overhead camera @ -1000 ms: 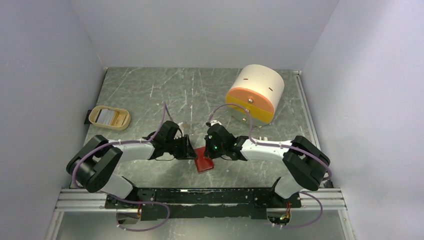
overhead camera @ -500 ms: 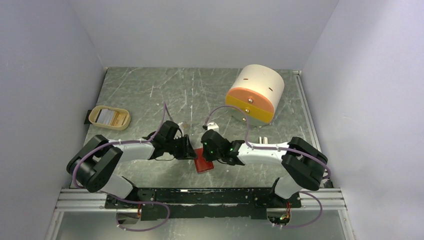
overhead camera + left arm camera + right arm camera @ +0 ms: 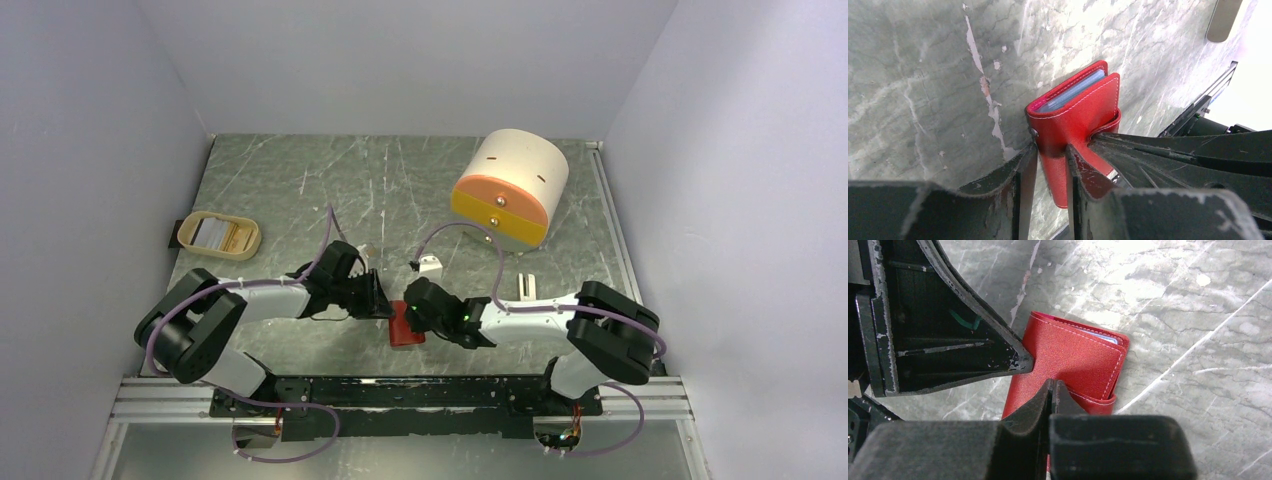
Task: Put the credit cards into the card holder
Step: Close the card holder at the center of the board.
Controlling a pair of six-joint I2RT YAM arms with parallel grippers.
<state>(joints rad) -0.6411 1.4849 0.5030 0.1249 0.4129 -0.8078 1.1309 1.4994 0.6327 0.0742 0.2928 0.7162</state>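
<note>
Nearest the arm bases lies the small red leather-like folding card holder (image 3: pixel 1075 107), on the scratched grey-green marbled worktop (image 3: pixel 350 190) and folded shut; its pale blue inner pockets (image 3: pixel 1073 92) show only as a sliver at one edge, and its snap tab (image 3: pixel 1105 127) wraps round the side; by that, it must be opened before any card can go in, which is likely why both arms crowd it.

The left pincer (image 3: pixel 1050 150) comes at the card holder from the left, fingers part-way apart, red leather filling the gap between them; it looks to be grasping the edge of the card holder to steady it; the right pincer (image 3: pixel 1050 385) comes from the card holder's right, clenched tight on nothing, its joined tip touching the cover right at the tab, seemingly to prod the snap loose.

Well to the left of the card holder and farther back sits the beige oval tray (image 3: pixel 186 232); the thin pale credit cards (image 3: pixel 212 233) lie inside it, too small to count, with neither arm near them; behind the card holder to the right stands the big cream-and-orange cylinder (image 3: pixel 510 185), orange face toward the arms.
</note>
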